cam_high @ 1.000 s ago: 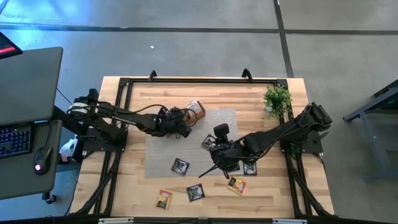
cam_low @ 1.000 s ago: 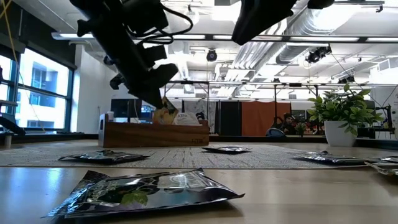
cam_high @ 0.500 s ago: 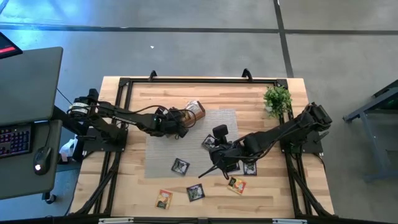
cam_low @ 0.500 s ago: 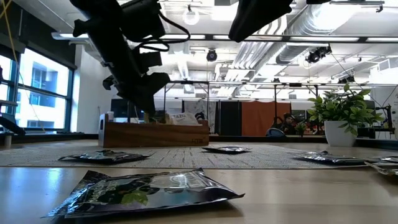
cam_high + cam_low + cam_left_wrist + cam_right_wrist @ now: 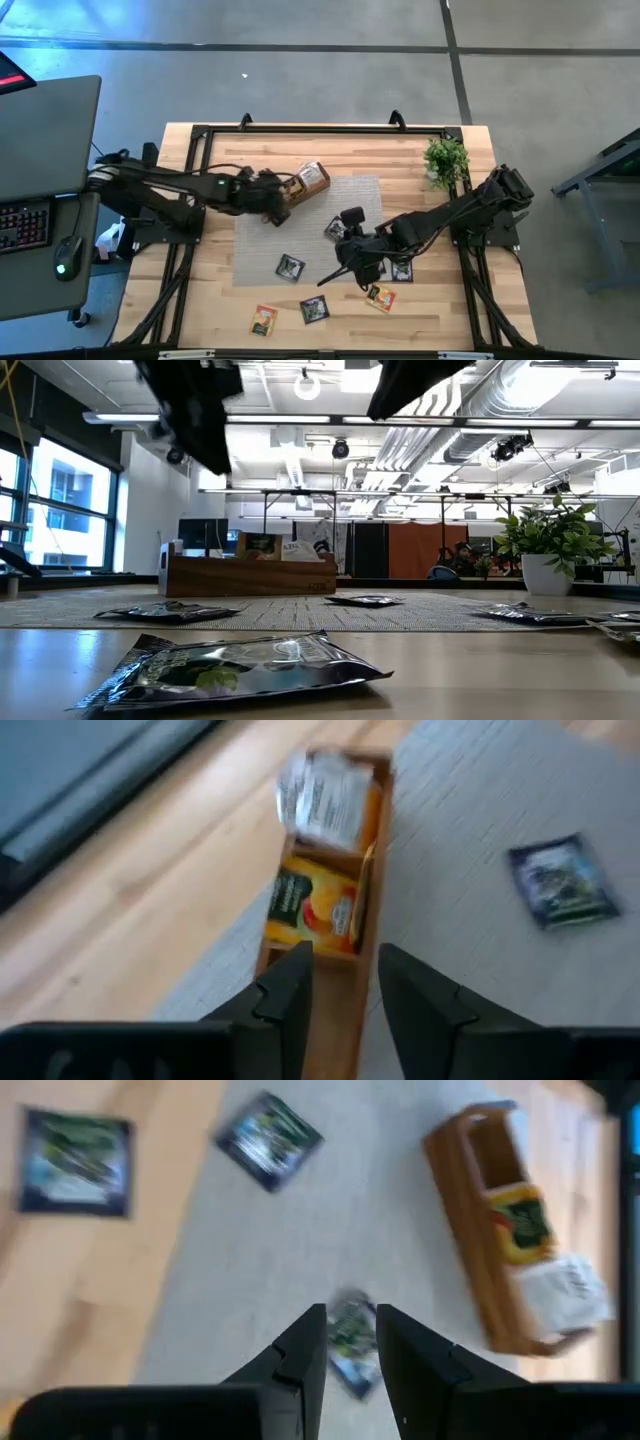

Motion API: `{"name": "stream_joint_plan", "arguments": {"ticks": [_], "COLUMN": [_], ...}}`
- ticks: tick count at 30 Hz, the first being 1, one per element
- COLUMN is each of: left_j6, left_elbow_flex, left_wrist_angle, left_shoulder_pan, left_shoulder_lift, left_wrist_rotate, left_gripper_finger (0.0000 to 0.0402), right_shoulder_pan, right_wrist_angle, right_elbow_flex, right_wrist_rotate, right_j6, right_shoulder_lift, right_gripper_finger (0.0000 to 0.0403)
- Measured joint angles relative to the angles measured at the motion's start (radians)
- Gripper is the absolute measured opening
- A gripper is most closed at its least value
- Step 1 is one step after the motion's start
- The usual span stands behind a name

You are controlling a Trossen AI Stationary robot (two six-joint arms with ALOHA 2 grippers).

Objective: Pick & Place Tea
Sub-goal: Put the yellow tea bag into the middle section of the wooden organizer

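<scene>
We start at the left of the wooden table (image 5: 215, 160). The left gripper (image 5: 340, 965) hangs above the left part of the grey mat (image 5: 258, 250), over the near-left end of the wooden tray (image 5: 312, 181). Its two fingers stand apart with nothing between them.

The tray lies at the mat's far edge. Its long axis runs on a slant, from near-left to far-right. In it stands a yellow-red sachet (image 5: 312, 907) in the compartment nearer the left gripper, and a white sachet (image 5: 325, 795) in the next one. Both carry print, but we cannot read it.

The rest of the tea lies flat toward the near edge of the table. Another yellow-red sachet, the near-left one (image 5: 262, 320), rests on bare wood close to the near edge. A dark sachet (image 5: 290, 267) sits on the mat's near edge, turned a little off square. A second dark one (image 5: 314, 309) lies on the wood beside it, nearer us. No label on these is legible.

The right gripper (image 5: 350, 1325) hovers over the mat's middle, its fingers a narrow gap apart and clamped on nothing we can see. A dark green sachet (image 5: 352, 1348) shows on the mat beyond that gap. Right of it lie a yellow-red packet (image 5: 380, 297) and a dark packet (image 5: 402, 270).

The potted plant (image 5: 446, 160) stands at the far right corner.
</scene>
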Motion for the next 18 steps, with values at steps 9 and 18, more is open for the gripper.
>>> {"name": "stream_joint_plan", "arguments": {"ticks": [9, 18], "left_j6": [-0.213, -0.224], "left_elbow_flex": [0.013, -0.160], "left_wrist_angle": [-0.199, 0.300], "left_shoulder_pan": [-0.334, -0.781], "left_shoulder_lift": [-0.140, 0.013], "left_wrist_rotate": [0.111, 0.142], "left_gripper_finger": [0.0115, 0.0115], "right_shoulder_pan": [0.000, -0.009], "right_wrist_angle": [0.133, 0.396], "right_elbow_flex": [0.000, 0.000], "right_wrist_rotate": [-0.105, -0.181], "right_j6": [-0.018, -0.117], "right_shoulder_lift": [0.033, 0.134], "right_gripper_finger": [0.0087, 0.0087]}}
